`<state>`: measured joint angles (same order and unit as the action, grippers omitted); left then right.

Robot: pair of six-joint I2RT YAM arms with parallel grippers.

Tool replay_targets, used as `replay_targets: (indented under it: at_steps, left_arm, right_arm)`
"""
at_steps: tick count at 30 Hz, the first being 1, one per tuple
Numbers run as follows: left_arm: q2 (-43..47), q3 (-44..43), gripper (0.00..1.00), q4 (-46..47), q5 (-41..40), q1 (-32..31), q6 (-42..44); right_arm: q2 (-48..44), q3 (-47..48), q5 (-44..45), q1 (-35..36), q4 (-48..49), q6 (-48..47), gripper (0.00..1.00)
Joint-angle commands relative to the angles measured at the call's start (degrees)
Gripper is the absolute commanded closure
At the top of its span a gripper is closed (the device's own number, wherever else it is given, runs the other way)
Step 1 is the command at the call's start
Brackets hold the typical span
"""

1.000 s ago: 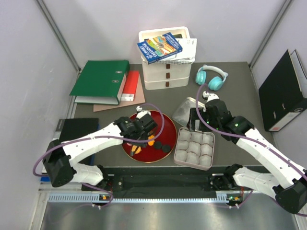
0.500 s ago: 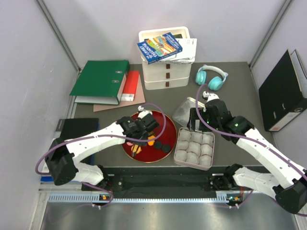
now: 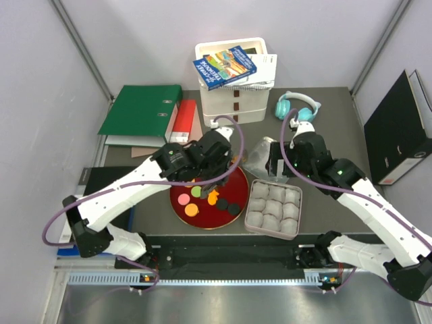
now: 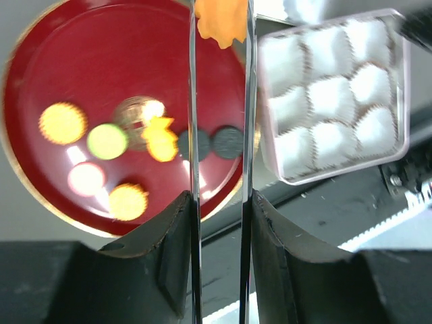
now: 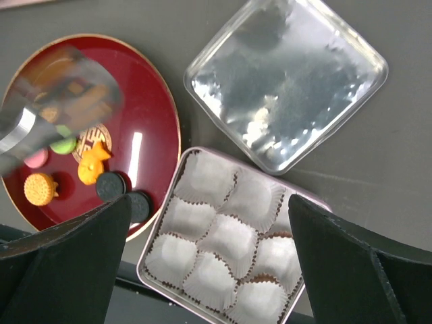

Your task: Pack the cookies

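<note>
Several cookies [image 3: 192,210] lie on the red plate [image 3: 237,183]: orange, green, pink and two dark ones. In the left wrist view the same cookies [image 4: 107,140] show far below on the plate [image 4: 135,61]. My left gripper [image 4: 221,20], with long thin fingers [image 4: 194,101], is shut on an orange flower-shaped cookie [image 4: 219,23], lifted above the plate's edge beside the tin. In the top view the left gripper [image 3: 226,165] hangs over the plate's far right part. My right gripper [image 5: 209,202] is open, with nothing in it, above the tin [image 5: 155,250] of white paper cups [image 5: 233,236].
The tin [image 3: 251,229] stands right of the plate, its clear lid [image 3: 260,158] just behind it. Further back are white stacked boxes [image 3: 233,101] with a book on top, teal headphones [image 3: 297,108], a green binder [image 3: 142,111], and a black binder [image 3: 398,128] at the right.
My left gripper closed on an orange cookie, rose off the plate and moved back and right, uncovering the cookies beneath. The right gripper moved slightly back, still open.
</note>
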<state>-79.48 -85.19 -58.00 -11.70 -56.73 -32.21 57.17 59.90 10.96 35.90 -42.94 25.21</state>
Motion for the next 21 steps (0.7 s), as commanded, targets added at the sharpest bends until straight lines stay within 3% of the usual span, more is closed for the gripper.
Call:
replay_targets:
  at_steps: [1,21]
  left_arm:
    - [-5.49,-3.67,0.74,0.60,4.06,-3.29,3.64]
    - [-11.39,-1.21,0.73,6.93,8.71,-5.41,5.58]
  right_arm:
    - [-0.56,4.35,2.66,0.66,-1.27,-1.22,0.01]
    - [-4.70,2.86,4.77,0.66,-4.79,-0.25,0.01]
